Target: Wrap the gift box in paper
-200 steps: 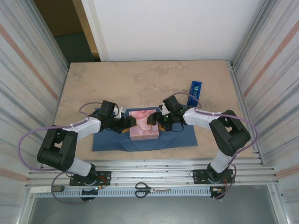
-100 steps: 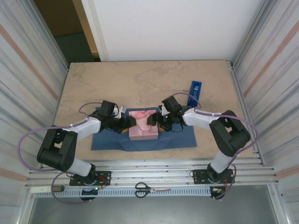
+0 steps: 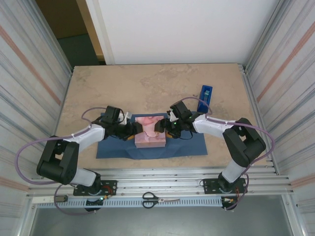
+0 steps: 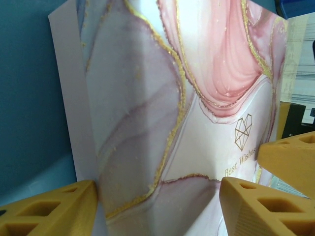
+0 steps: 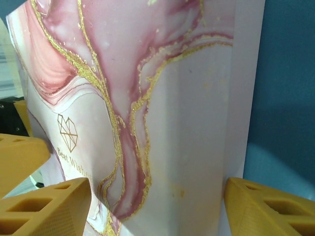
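The pink-and-white marbled gift box [image 3: 150, 132] rests on the dark blue paper [image 3: 187, 143] near the table's front. From the left, my left gripper [image 3: 137, 130] is part open at the box, one orange finger on each side of its left end. My right gripper [image 3: 162, 129] is at the right end the same way. The left wrist view has the gift box [image 4: 197, 98] between the left gripper's [image 4: 157, 196] fingers, with paper [image 4: 29, 98] beyond. In the right wrist view the gift box [image 5: 147, 98] sits between the right gripper's [image 5: 158, 196] fingers, beside the paper [image 5: 290, 73].
A narrow dark-blue tape dispenser [image 3: 205, 96] stands at the back right of the paper. Scissors [image 3: 160, 199] lie on the metal rail in front of the arm bases. Corrugated metal walls close in both sides of the table.
The box and both grippers are in about the same place. The right gripper's jaws have narrowed onto the box.
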